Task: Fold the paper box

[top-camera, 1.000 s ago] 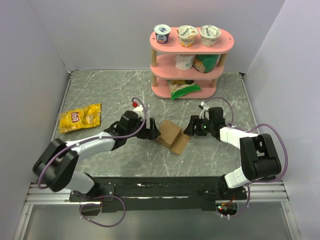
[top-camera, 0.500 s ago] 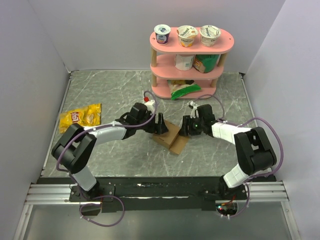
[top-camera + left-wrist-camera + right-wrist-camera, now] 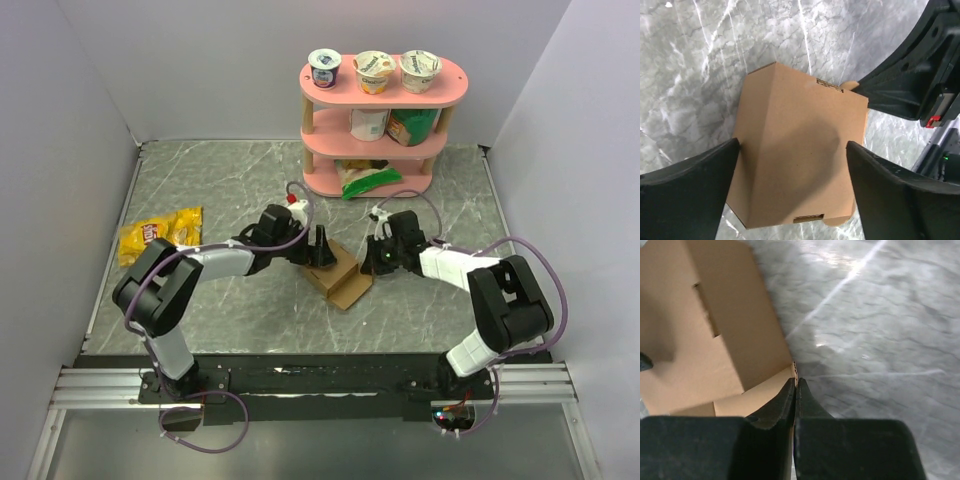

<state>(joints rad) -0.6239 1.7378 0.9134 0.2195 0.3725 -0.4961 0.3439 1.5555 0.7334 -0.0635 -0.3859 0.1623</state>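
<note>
From my overhead view, the small plain brown cardboard box (image 3: 338, 275) sits near the middle of the grey marbled bench (image 3: 220, 190), between my two arms and in front of the pink three-tier shelf (image 3: 385, 100). It is folded up into a squarish shape, with one panel sloping down to the bench on the side nearest the arm bases.

My left tool (image 3: 322, 250) is spread wide across the box. On its wrist camera the left tool (image 3: 792, 147) has one dark finger (image 3: 690, 200) against the box's (image 3: 800, 160) left wall and the other at its right edge. The box rests on the bench, and I cannot tell whether the fingers press on it.

My right tool (image 3: 372, 258) reaches the box from the other side, its jaws clenched. On its wrist camera the right tool (image 3: 795, 387) has its tips meeting at the edge of a lower flap of the box (image 3: 705, 340). I cannot tell if any cardboard is nipped between them.

A yellow snack bag (image 3: 160, 235) lies well apart from the box, near the left edge of the bench.
</note>
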